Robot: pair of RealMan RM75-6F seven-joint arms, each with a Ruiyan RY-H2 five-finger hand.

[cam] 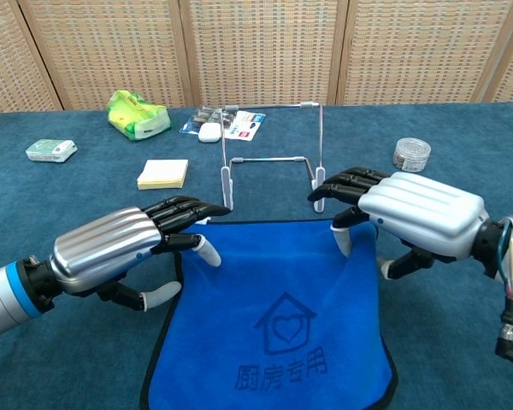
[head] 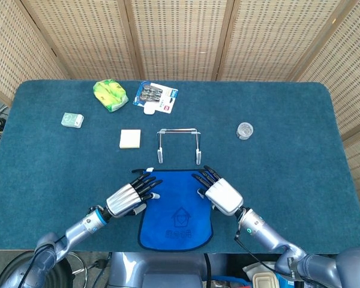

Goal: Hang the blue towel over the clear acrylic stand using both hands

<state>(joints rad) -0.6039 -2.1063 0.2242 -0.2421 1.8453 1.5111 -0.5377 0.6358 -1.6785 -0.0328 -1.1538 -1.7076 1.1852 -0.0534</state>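
The blue towel (head: pixel 175 210) with a house print lies flat near the table's front edge, also seen in the chest view (cam: pixel 274 333). Just beyond its far edge stands the clear acrylic stand (head: pixel 179 144), upright and bare (cam: pixel 274 154). My left hand (head: pixel 129 197) hovers over the towel's far left corner, one fingertip touching the cloth and the thumb at its left edge (cam: pixel 124 248). My right hand (head: pixel 221 195) covers the far right corner in the same way, where the towel's edge curls up a little (cam: pixel 415 213). A gap still shows between thumb and fingers on both hands.
On the teal table (head: pixel 288 120), a yellow sticky-note pad (head: pixel 129 138) lies left of the stand. A small clear jar (head: pixel 245 129) is to its right. At the back are a green packet (head: pixel 110 94), a blister pack (head: pixel 156 96) and a small mint box (head: pixel 72 120).
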